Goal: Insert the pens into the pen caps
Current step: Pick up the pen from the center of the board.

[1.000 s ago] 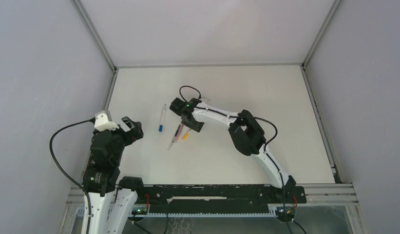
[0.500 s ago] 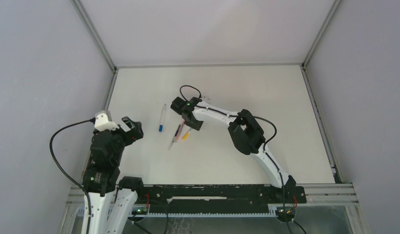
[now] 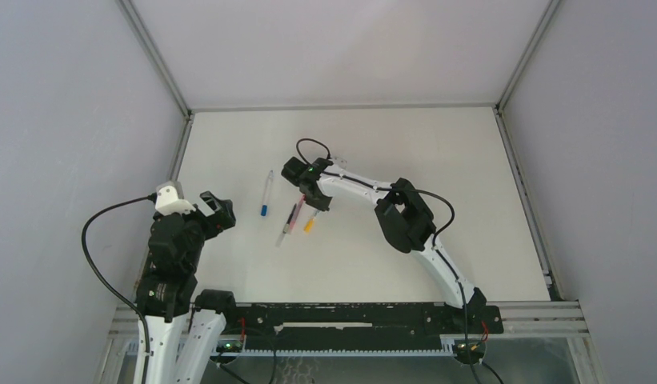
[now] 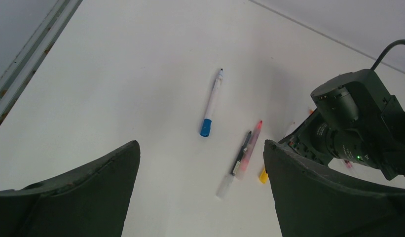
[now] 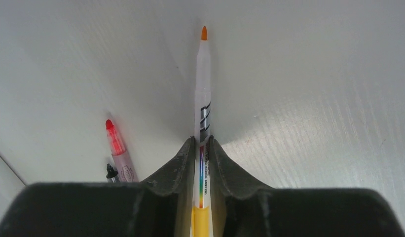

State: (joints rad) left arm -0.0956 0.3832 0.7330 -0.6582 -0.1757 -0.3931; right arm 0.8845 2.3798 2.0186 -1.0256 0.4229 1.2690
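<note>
R gripper [image 5: 202,144] has pinched shut on orange-tip pen [image 5: 203,84]; L gripper [image 4: 200,148] hangs wide open.

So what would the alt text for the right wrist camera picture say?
The right end effector grips an orange-tipped pen that points away over a white table. A red-tipped pen and a black pen tip lie at the picture's lower left.

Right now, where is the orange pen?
In the right wrist view, the orange pen sits between the fingers of the right gripper, the red pen just left of it.
</note>
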